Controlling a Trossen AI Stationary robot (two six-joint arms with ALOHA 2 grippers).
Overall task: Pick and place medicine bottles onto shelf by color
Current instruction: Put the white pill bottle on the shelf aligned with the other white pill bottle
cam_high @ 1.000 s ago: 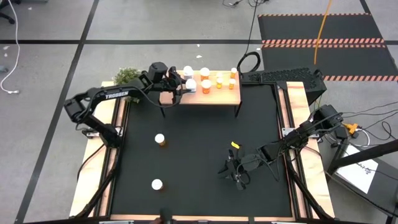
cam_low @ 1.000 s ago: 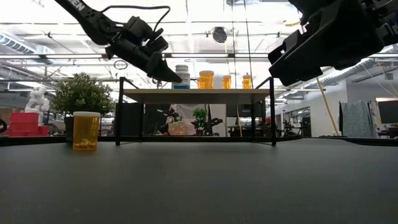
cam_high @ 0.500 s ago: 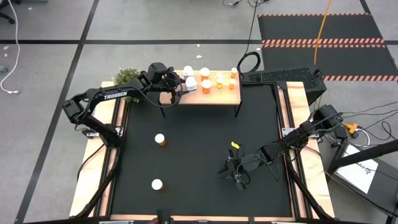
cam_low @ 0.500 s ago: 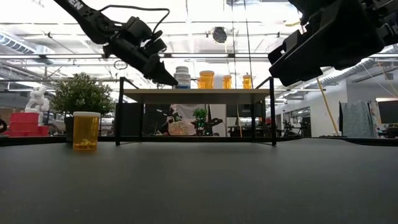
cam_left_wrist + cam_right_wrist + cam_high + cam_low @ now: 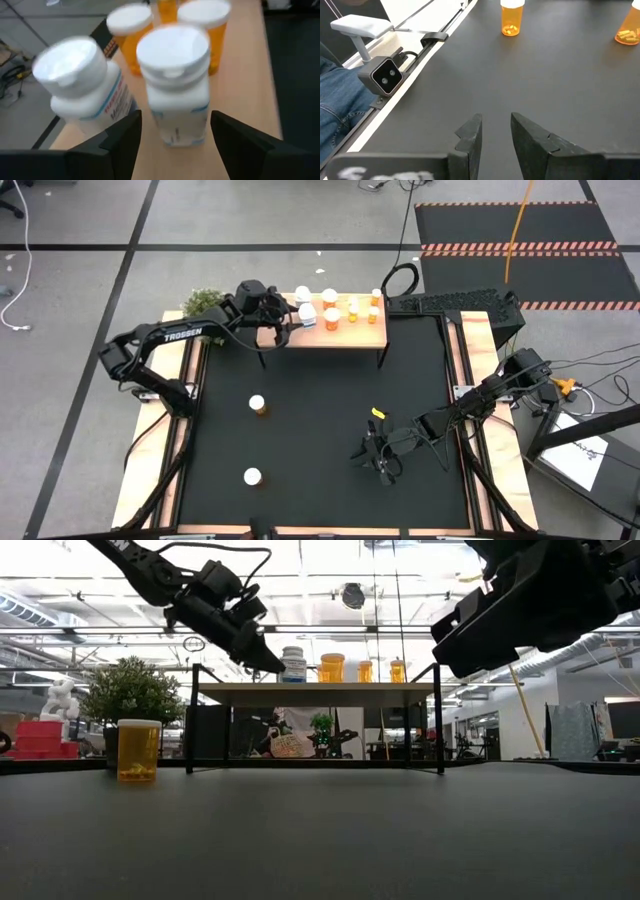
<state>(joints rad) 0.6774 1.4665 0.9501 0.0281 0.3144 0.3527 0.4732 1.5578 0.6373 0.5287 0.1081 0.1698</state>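
White bottles (image 5: pixel 175 85) and orange, white-capped bottles (image 5: pixel 331 318) on a light-wood shelf (image 5: pixel 345 336); black surface (image 5: pixel 320 440).

A green plant (image 5: pixel 204 301) sits at the far left corner of the black counter (image 5: pixel 320 430). A little yellow thing (image 5: pixel 378 413) is at the right gripper. A small grey camera (image 5: pixel 384 76) sits at the counter's edge, next to blue jeans (image 5: pixel 337 107).

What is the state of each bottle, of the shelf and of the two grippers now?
White bottle between left fingers: upright on shelf, released.
Second white bottle: on shelf, capped.
Orange bottles on black table: upright, not yet shelved.
Light-wood shelf: holds white and orange bottles.
Left gripper: open.
Right gripper: open, empty, well above table.
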